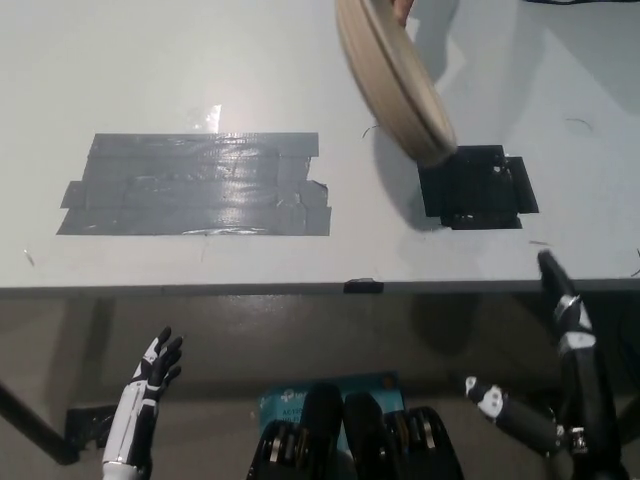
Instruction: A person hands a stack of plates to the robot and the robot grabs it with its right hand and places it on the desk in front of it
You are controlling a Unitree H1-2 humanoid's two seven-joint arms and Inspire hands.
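A stack of beige plates (392,80) hangs tilted on edge above the desk (200,60) at the top middle, held from the top edge by a person's hand (402,8). My black right hand (560,360) sits at the lower right, below the desk's front edge, open, with its fingers spread and pointing up; it is well apart from the plates. My white left hand (150,385) rests at the lower left, under the desk edge, open and holding nothing.
A wide patch of grey tape (195,185) covers the desk's left middle. A black tape square (478,188) lies just below the plates. The desk's front edge (300,289) runs across the picture.
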